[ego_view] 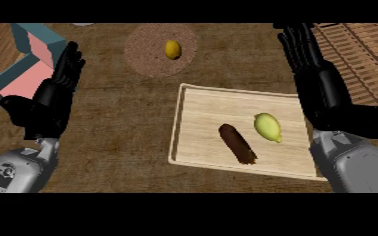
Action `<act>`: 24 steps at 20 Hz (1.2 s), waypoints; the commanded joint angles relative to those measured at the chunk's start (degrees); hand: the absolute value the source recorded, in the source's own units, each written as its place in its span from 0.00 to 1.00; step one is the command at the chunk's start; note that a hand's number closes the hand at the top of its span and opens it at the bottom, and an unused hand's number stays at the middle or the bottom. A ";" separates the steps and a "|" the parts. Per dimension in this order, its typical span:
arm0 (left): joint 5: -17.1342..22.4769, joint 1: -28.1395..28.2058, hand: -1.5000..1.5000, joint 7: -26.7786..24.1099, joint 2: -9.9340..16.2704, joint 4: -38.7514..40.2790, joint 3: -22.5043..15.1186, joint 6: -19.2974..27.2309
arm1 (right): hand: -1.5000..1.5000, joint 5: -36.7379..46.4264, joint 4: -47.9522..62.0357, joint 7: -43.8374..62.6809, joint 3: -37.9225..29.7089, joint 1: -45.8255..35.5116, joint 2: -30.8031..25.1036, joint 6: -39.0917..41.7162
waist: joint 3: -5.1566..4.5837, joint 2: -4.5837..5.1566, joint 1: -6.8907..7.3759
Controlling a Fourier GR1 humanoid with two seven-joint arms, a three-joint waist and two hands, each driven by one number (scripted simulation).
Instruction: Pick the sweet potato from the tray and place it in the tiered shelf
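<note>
Our right hand (314,75) is open with straight fingers, above the right edge of the wooden tray (199,130); our left hand (55,87) rests open at the left. On the tray we see the dark sweet potato (237,143) lying beside a lemon (268,127). Further up the tabletop (118,130), a round mat (151,55) carries a small yellow fruit (173,49). The slatted shelf (354,50) sits at the upper right.

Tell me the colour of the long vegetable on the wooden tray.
Dark brown sweet potato, clearest in the head view.
</note>
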 commanded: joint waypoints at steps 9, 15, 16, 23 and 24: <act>4.44 11.83 0.50 1.27 1.31 8.21 2.63 -3.55 | 1.00 41.90 8.32 -0.92 11.22 3.23 -8.40 -18.99 | -0.96 -1.14 -0.41; 7.59 14.75 0.50 -3.46 3.80 9.76 6.00 -9.50 | 0.00 64.32 16.65 3.30 28.38 15.68 6.97 -32.48 | -0.37 -0.29 1.96; 7.86 14.10 0.50 -3.48 2.45 10.94 5.54 -9.52 | 0.00 68.66 18.64 4.82 29.79 16.41 9.82 -34.56 | -0.41 -0.23 1.38; 8.50 18.56 0.50 -5.02 3.66 10.66 7.32 -10.18 | 0.00 97.57 21.10 22.48 22.32 22.26 13.23 -29.94 | -0.69 -1.42 -1.30; 7.72 19.04 0.50 -6.30 2.76 11.10 6.64 -9.80 | 0.00 100.78 21.24 24.58 21.94 23.23 14.00 -27.48 | -0.75 -1.38 -1.70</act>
